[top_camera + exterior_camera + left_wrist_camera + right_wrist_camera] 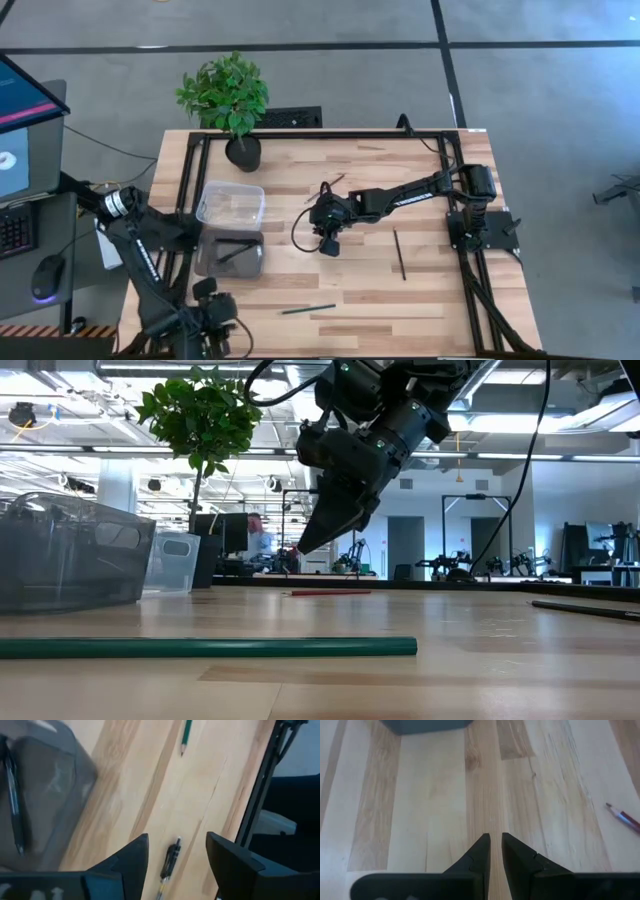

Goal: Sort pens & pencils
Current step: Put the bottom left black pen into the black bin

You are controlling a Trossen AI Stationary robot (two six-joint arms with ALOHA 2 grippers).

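Green pencil (308, 310) flat near the table's (420, 300) front edge, long way side to side. Black pen (399, 253) flat right of middle, pointing front to back. Red pencil (332, 183) farther back, slanted. Another pen (236, 251) inside the dark bin (228, 252). Right gripper (329, 244) above mid-table, nearly closed, holding nothing. Left gripper (176, 865) at the front left corner, partly open, empty, over a black pen (170, 861). Smooth pale wood planks.
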